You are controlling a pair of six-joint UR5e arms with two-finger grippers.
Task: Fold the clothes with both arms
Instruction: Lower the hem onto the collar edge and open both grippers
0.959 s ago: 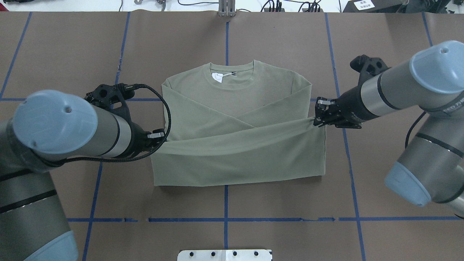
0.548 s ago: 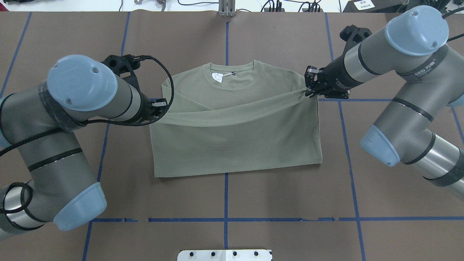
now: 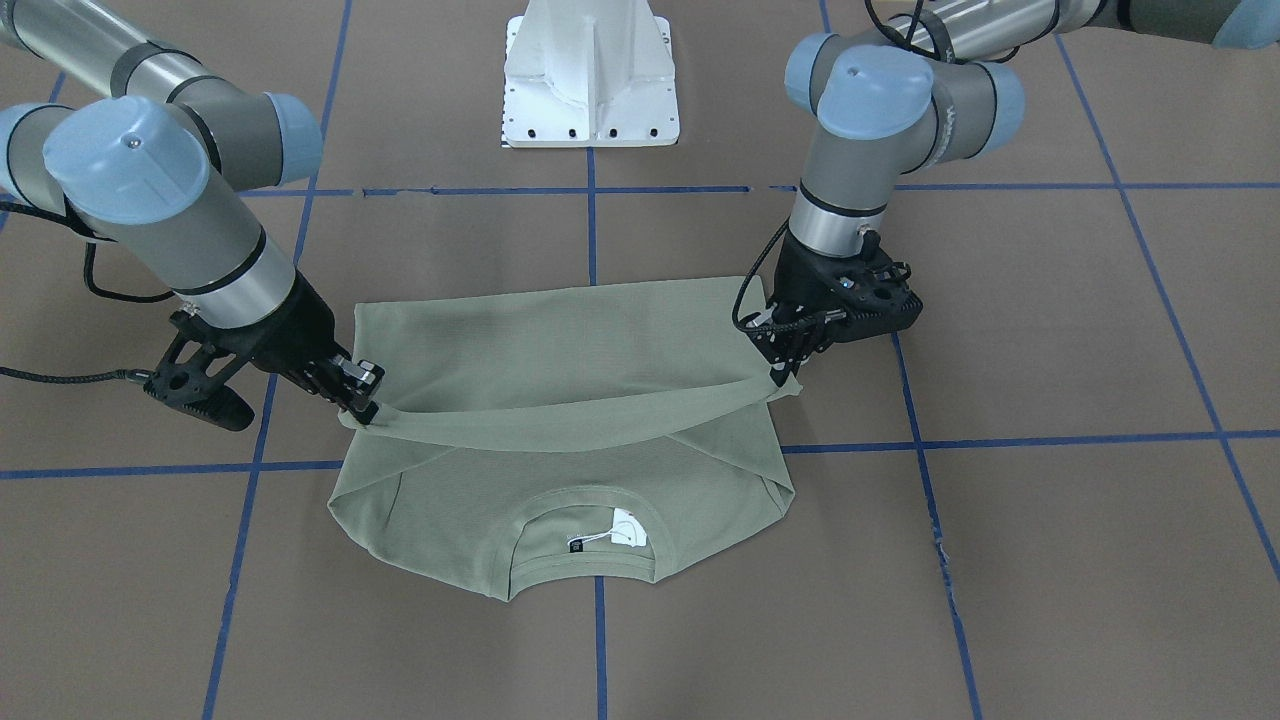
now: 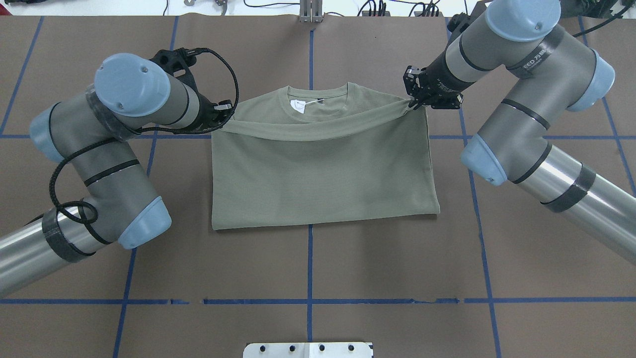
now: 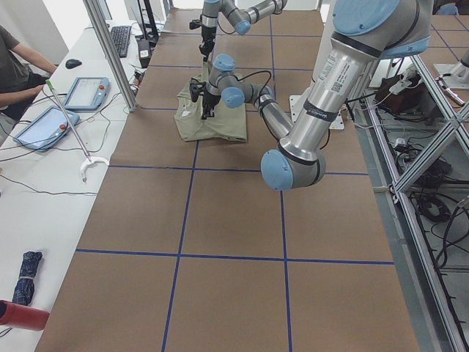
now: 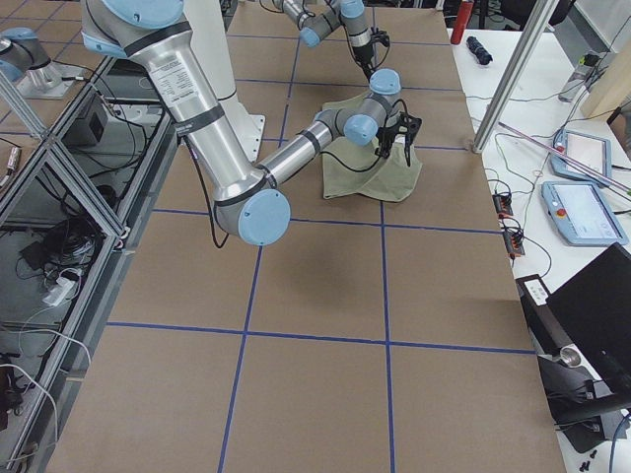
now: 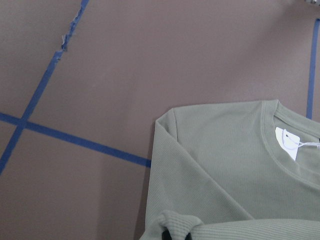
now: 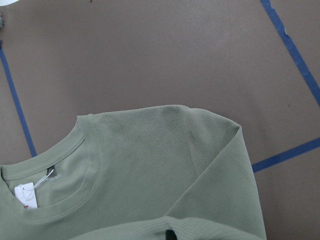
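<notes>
Left gripper and right gripper each clamp the shirt hem; uneven release risks a skewed fold.

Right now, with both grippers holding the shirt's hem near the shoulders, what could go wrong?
1. The hem sags between the left gripper and right gripper; released so, it may land curved or wrinkled on the shirt.
2. The right gripper sits farther forward than the left, so the fold could end skewed.

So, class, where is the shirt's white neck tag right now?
In the overhead view the white neck tag sits inside the collar of the shirt, just left of the central blue tape line.
</notes>
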